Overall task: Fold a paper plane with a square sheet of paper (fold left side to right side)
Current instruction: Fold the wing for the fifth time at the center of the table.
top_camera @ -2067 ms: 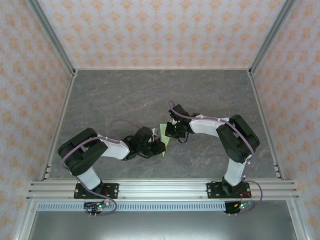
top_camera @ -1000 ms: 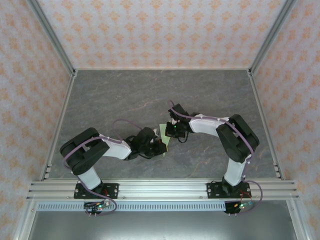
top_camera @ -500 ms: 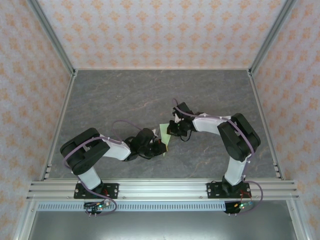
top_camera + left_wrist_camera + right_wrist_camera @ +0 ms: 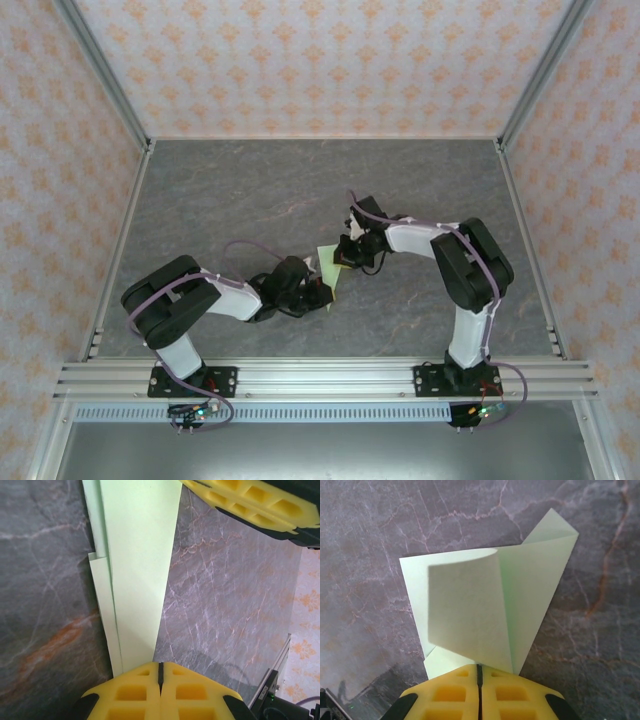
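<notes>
The pale-green sheet of paper (image 4: pixel 327 268) lies partly folded on the grey table between the two arms. In the left wrist view it is a long, narrow, layered strip (image 4: pixel 135 555). My left gripper (image 4: pixel 160 666) is shut, and its yellow tips rest on the strip's near end (image 4: pixel 320 291). In the right wrist view one flap (image 4: pixel 465 605) stands curled up off the flat layers. My right gripper (image 4: pixel 479 667) is shut on that flap's near edge (image 4: pixel 343 257). Its yellow fingers (image 4: pixel 250 505) show at the top right of the left wrist view.
The marbled grey table (image 4: pixel 250 190) is ringed by metal rails, with patterned walls behind. Both arm bases sit on the front rail (image 4: pixel 320 378). A purple cable (image 4: pixel 245 243) loops above the left arm.
My right wrist has swung toward the far side, drawing the pinched flap up and over. The left arm has stayed on the paper's near end.
</notes>
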